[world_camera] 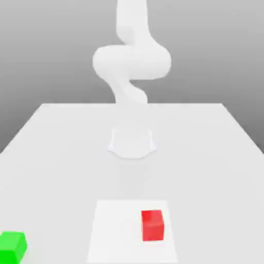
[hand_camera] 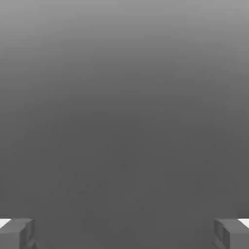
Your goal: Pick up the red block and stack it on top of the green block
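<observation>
- 2 cubes lie ahead of you on the pale table: 1 red, 1 green, well apart from each other.
- Your red block sits flat on the 1 white square patch, nearer that patch's edge on the exterior view's right; a strip of bare white lies between the cube and that edge.
- You have more bare white beside the red block toward the exterior view's left, and some both behind and in front of it.
- Your green block is off the patch, at the exterior view's lower left corner, where the frame cuts off part of it.
- Between the green block and the patch, you get 1 open stretch of table.
- The gripper has its 2 fingers spread wide apart in the hand view, with nothing between them; you are holding neither cube.
- Your 1 white arm rises from its base at the middle of the table, well behind both cubes, and runs out of the top of the exterior view.
- You can see 3 table edges: the far one behind the base, and 2 slanting outward along the sides.
</observation>
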You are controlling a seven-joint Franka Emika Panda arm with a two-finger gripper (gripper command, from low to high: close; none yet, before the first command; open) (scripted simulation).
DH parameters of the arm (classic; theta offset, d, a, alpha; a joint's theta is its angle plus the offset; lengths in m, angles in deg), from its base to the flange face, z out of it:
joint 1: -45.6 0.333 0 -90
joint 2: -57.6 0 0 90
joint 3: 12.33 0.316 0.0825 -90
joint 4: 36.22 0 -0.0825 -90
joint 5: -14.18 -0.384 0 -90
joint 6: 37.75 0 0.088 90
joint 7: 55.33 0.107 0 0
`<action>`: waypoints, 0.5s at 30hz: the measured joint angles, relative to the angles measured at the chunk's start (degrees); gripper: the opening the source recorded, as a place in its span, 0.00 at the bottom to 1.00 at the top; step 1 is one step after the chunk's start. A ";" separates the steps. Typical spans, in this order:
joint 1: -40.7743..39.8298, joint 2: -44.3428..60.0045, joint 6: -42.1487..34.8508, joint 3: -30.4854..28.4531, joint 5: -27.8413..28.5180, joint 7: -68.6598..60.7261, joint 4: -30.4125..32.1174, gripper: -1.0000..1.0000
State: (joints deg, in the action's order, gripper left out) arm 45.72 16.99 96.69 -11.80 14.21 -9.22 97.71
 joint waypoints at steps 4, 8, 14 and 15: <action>0.19 8.65 4.37 0.91 0.04 0.43 3.55 0.50; 0.42 16.97 8.64 1.76 0.21 0.97 6.98 0.50; 0.93 29.44 14.98 2.87 0.56 1.82 12.11 0.50; 1.04 31.51 16.04 3.02 0.63 1.97 12.97 0.50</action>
State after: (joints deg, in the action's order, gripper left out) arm 46.76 48.51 112.73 -8.77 14.84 -7.25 110.68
